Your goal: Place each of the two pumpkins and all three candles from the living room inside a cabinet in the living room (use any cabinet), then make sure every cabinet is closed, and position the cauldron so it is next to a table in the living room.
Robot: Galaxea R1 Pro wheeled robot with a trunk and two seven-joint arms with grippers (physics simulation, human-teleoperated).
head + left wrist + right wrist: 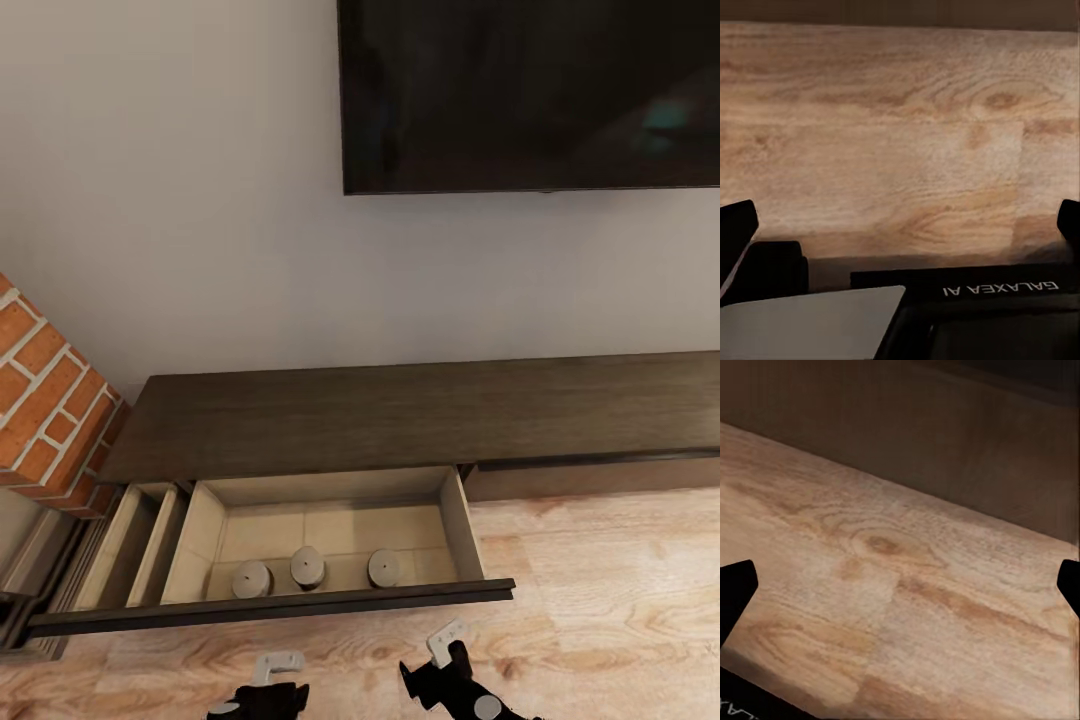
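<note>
Below, both tools, left and right, gape empty over plank floor beside the cabinet.

The cabinet and wall are seen from above by the head view, while the floor is viewed closely from both wrists.

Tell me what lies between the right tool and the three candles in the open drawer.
In the head view, the drawer's dark front panel and a strip of bare wood floor separate the right tool from the candles.
</note>
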